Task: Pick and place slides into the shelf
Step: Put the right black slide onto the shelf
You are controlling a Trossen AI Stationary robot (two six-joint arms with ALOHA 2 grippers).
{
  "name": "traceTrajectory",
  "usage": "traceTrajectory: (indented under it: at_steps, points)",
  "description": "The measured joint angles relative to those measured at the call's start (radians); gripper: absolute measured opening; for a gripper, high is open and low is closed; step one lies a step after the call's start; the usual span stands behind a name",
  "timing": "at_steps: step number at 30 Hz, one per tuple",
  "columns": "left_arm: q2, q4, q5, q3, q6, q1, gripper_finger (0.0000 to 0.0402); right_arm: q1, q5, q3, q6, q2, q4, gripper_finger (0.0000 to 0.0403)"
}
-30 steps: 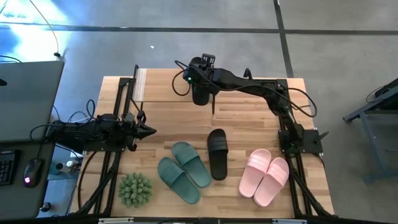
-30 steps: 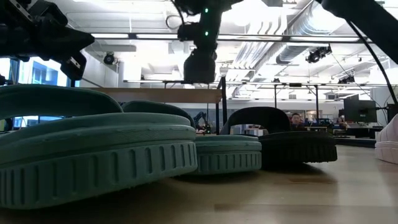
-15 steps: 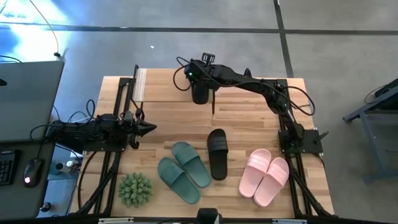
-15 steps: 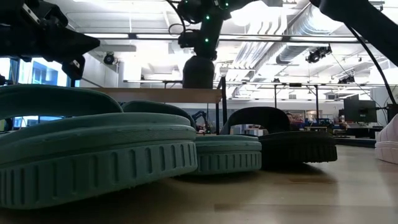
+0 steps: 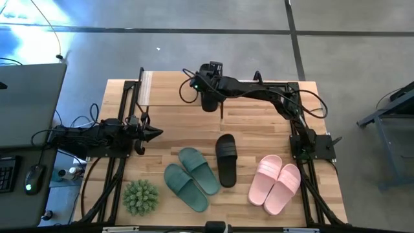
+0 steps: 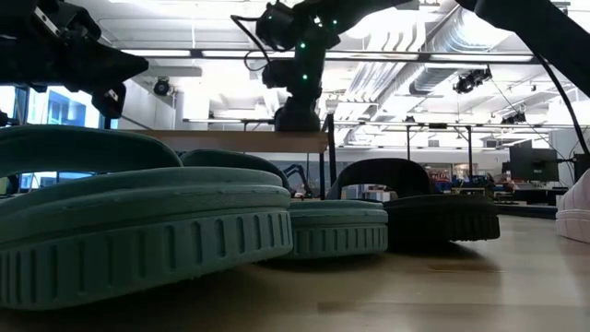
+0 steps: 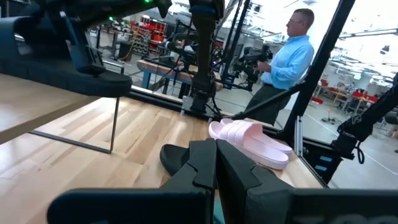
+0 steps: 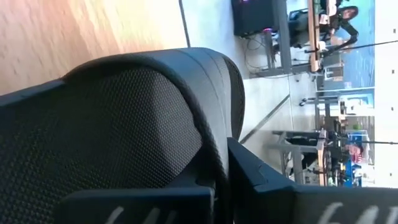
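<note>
My right gripper (image 5: 208, 89) reaches over the shelf (image 5: 169, 96), a low rack with a light top board, at the table's far side. It is shut on a black slide (image 5: 208, 101), which the low view shows sitting on the shelf's top board (image 6: 221, 140). The other black slide (image 5: 226, 159), the dark green pair (image 5: 192, 178) and the pink pair (image 5: 276, 182) lie sole-down on the near half of the table. My left gripper (image 5: 155, 134) hovers shut at the table's left side, touching nothing. My right gripper (image 8: 217, 177) pinches the black slide by the edge of its wide textured strap (image 8: 208, 124), one finger (image 8: 261, 177) on each side of the strap. It comes from above, tilted more sideways than down. The slide's lower end (image 6: 297, 127) meets the shelf's top board.
A spiky green plant ball (image 5: 140, 197) sits at the near left corner. Bare tabletop (image 5: 259, 126) lies between the shelf and the slides. A person in a blue shirt (image 7: 292, 56) stands in the room beyond the table's right side.
My right gripper has gone down over the shelf, staying shut. The black slide, hanging clear above the top board a second ago, now sits down on that board.
</note>
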Motion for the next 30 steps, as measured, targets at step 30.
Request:
traceTrajectory:
  at_steps: [30]
  points:
    - [0.000, -0.002, 0.012, 0.000, -0.003, 0.000, 0.0001, -0.006, -0.004, 0.012, 0.004, 0.000, -0.057, 0.0012]
